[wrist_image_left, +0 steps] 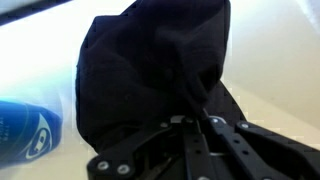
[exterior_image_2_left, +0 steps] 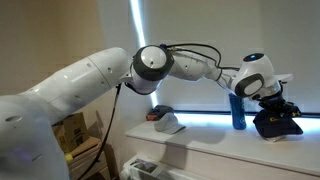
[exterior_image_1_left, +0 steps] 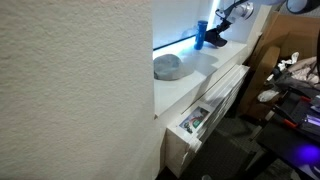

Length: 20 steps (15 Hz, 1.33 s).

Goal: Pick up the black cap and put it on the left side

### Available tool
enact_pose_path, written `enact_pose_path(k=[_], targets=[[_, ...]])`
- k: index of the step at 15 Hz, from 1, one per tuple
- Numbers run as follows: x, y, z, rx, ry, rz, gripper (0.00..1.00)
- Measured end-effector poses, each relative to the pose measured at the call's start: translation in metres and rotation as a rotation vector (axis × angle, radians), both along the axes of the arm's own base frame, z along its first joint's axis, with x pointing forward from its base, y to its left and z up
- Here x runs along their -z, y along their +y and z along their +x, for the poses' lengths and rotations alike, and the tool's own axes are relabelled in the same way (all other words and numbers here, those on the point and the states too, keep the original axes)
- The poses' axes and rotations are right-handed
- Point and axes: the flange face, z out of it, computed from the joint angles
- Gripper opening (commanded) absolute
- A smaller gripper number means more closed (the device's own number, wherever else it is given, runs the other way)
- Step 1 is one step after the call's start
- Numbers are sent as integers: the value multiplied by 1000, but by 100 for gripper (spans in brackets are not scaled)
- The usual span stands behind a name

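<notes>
The black cap [wrist_image_left: 150, 70] is soft black fabric and fills most of the wrist view. My gripper [wrist_image_left: 190, 122] has its fingers closed together, pinching the cap's fabric. In both exterior views the cap [exterior_image_2_left: 278, 124] [exterior_image_1_left: 215, 41] hangs under the gripper [exterior_image_2_left: 271, 102] at the far end of the white ledge, at or just above its surface. I cannot tell whether it touches the ledge.
A tall blue bottle [exterior_image_2_left: 237, 110] [exterior_image_1_left: 199, 36] [wrist_image_left: 25, 132] stands right beside the black cap. A grey cap [exterior_image_2_left: 166, 122] [exterior_image_1_left: 168, 67] lies further along the white ledge [exterior_image_2_left: 210, 142]. A bright window is behind. A textured wall [exterior_image_1_left: 70, 90] blocks much of an exterior view.
</notes>
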Motion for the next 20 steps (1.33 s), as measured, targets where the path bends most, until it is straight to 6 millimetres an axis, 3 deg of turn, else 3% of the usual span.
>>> enact_pose_path(k=[4, 8, 12, 16, 18, 20], targets=[[-46, 20, 1, 107, -219, -83, 1], [-109, 57, -12, 222, -466, -197, 1], [-174, 111, -33, 310, -706, -303, 1], [-243, 166, -34, 227, -759, -297, 1], [-265, 199, -41, 175, -763, -287, 1], [-275, 234, -54, 109, -733, -272, 1]])
